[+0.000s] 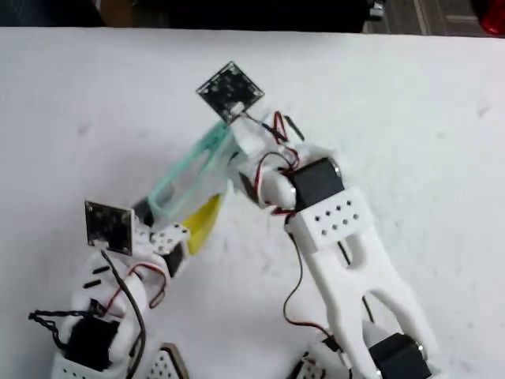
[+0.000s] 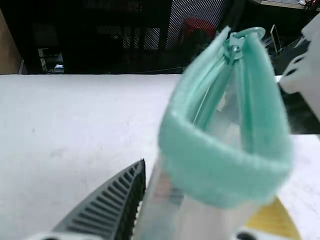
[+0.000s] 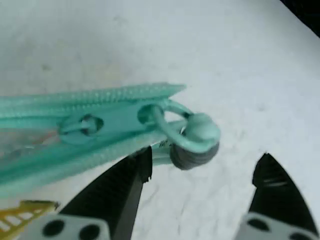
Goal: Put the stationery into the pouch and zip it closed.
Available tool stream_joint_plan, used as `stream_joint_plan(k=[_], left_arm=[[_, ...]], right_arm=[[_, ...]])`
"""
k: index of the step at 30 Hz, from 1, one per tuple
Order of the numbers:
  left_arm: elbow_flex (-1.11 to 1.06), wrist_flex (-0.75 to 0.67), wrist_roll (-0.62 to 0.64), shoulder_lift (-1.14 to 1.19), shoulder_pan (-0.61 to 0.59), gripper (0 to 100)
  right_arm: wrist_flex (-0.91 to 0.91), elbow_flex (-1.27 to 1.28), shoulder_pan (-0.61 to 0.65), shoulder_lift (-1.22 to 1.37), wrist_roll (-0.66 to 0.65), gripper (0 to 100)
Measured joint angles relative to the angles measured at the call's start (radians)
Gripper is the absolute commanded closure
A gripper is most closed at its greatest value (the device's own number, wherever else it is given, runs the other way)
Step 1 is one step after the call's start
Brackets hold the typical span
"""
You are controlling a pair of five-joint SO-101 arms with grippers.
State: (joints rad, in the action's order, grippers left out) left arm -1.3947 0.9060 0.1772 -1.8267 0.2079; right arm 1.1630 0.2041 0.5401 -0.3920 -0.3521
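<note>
**The pull sits between the open right hand's jaws**

The pouch (image 1: 189, 178) stands on its edge over the worktop (image 1: 410, 103), zip (image 2: 202, 85) side up; its long side runs straight from the left hand (image 1: 166, 229) to the right hand (image 3: 205, 155). The left hand is closed on the near end of the pouch; the right hand is wide open at the far end. The pull (image 3: 192, 135) hangs between the right hand's jaws, closer to one of them; I cannot tell if it touches that jaw. The zip looks open, with the slider (image 2: 233, 50) at the right hand's end; so I think the right hand should pinch the pull, then drag it along the pouch toward the left hand. The yellow thing (image 1: 203, 221) at the left hand is one of that hand's own fingers.
</note>
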Motion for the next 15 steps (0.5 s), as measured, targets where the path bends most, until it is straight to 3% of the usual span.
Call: stream_joint_plan(k=[3, 6, 9, 15], left_arm=[[0.0, 0.0, 0.0, 0.0, 0.003, 71], [0.0, 0.0, 0.0, 0.0, 0.003, 71], [0.0, 0.0, 0.0, 0.0, 0.003, 71], [0.0, 0.0, -0.002, 0.0, 0.003, 71]], right_arm=[[-0.087, 0.038, 0.002, 0.0, -0.068, 90.5], [-0.198, 0.089, 0.003, 0.0, -0.219, 98.3], [-0.285, 0.094, -0.002, 0.002, -0.331, 97.5], [-0.321, 0.02, -0.002, -0.04, -0.327, 97.5]])
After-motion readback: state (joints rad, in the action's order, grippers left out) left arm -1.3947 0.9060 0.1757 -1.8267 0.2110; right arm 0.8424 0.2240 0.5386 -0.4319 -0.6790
